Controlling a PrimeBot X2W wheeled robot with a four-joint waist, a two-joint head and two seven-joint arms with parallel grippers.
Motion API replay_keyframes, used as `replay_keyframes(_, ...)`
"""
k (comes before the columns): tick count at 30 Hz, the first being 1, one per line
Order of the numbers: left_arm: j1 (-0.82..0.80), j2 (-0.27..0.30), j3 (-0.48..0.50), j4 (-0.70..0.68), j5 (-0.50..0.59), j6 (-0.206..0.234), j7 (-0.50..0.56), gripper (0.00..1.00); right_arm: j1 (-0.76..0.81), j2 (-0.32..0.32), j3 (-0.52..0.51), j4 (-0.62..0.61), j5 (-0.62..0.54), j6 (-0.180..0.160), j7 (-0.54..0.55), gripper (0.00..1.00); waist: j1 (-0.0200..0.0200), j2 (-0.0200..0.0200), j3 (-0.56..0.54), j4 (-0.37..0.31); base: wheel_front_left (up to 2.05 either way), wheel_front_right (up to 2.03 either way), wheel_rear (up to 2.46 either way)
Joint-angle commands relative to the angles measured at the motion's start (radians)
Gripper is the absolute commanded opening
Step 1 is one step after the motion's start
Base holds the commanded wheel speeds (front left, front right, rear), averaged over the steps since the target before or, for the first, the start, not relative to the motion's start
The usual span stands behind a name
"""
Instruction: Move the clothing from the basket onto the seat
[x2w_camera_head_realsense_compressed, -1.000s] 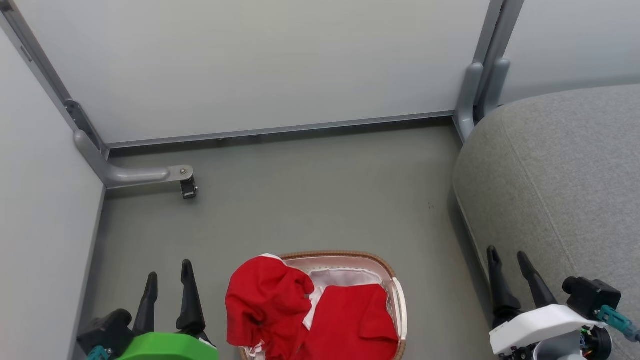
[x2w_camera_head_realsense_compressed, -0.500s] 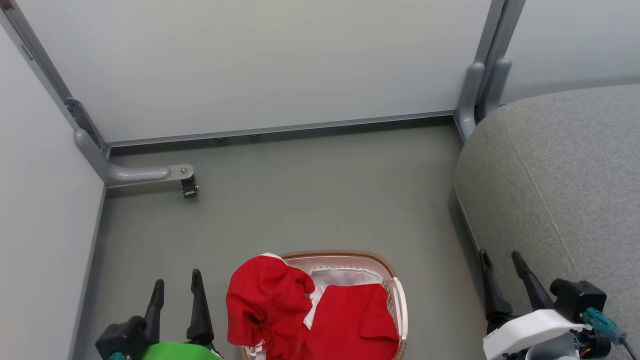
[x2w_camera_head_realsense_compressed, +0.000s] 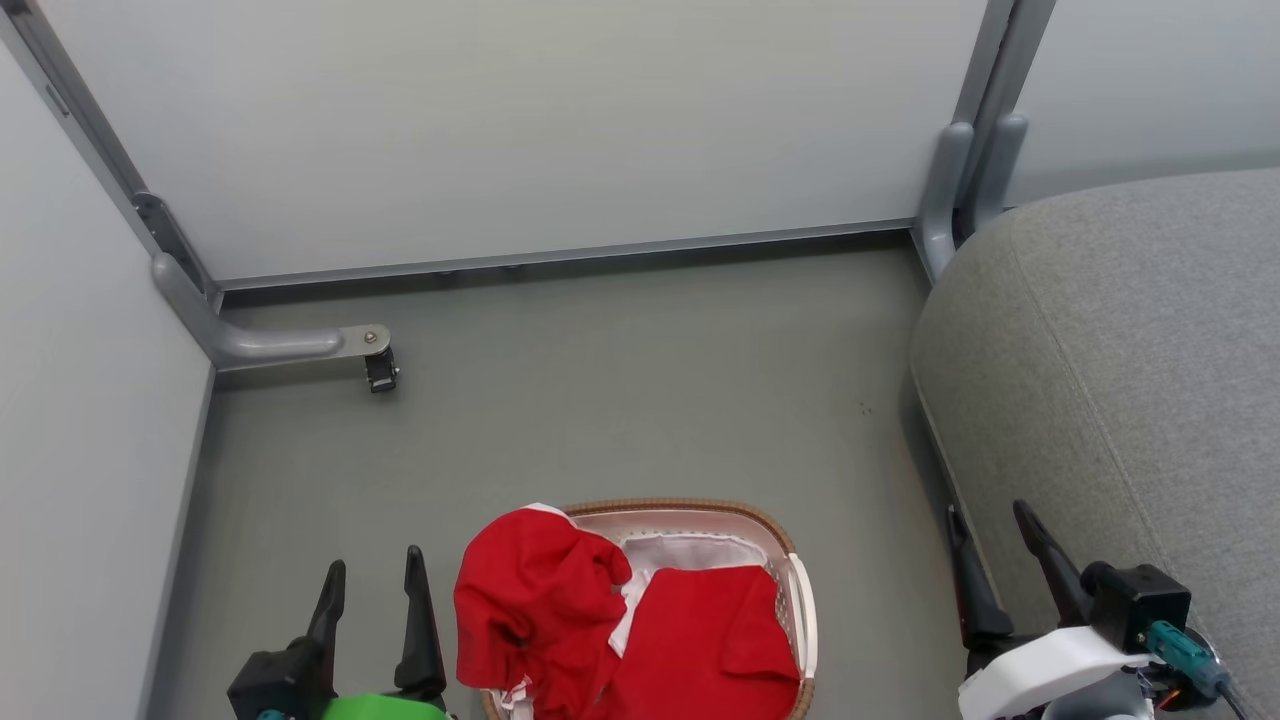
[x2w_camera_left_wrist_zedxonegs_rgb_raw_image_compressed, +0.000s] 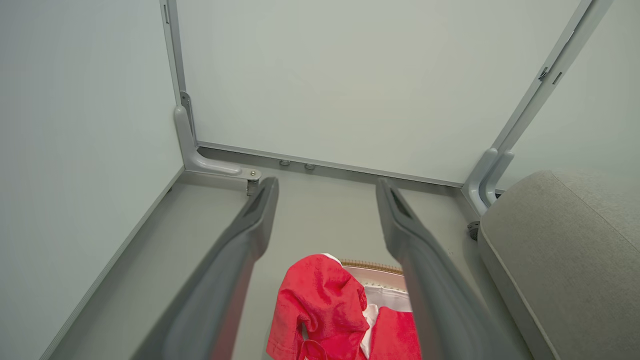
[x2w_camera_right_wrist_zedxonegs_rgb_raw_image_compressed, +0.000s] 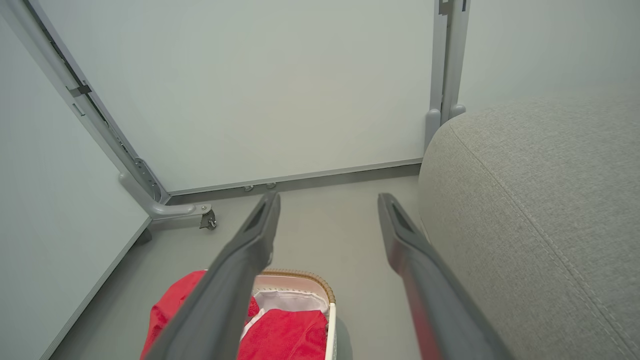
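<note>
L gripper (x2w_camera_head_realsense_compressed: 373, 558) & R gripper (x2w_camera_head_realsense_compressed: 985, 508) at about same height vs prev frame, both wide, empty; clothing (x2w_camera_head_realsense_compressed: 700, 640) all in basket (x2w_camera_head_realsense_compressed: 690, 507), none on seat (x2w_camera_head_realsense_compressed: 1130, 350).

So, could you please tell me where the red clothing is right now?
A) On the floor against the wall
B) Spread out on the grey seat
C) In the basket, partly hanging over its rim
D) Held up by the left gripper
C: the clothing lies in the basket, one piece draped over its rim; the left gripper and right gripper are open and hold nothing.
</note>
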Motion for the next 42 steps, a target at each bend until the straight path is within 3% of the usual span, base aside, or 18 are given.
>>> replay_keyframes(1,0.013,0.007,-0.003,0.002,0.025,0.007,-0.008,1.00,0.015,-0.006,0.003,0.001,-0.020,0.000,-0.008,1.00,0.0000,-0.0001,0.000,0.001,0.00,0.00,0.00)
replay_keyframes(9,0.021,0.008,-0.016,0.004,0.074,0.013,-0.021,1.00,0.019,-0.007,0.007,0.002,-0.064,0.000,-0.021,1.00,0.0000,-0.0001,0.002,0.003,0.00,0.00,0.00)
replay_keyframes(42,-0.024,0.007,-0.012,0.000,0.064,0.003,-0.020,1.00,-0.013,-0.007,-0.005,-0.013,-0.060,0.000,-0.020,1.00,0.0000,-0.0001,0.055,-0.001,0.00,0.00,0.00)
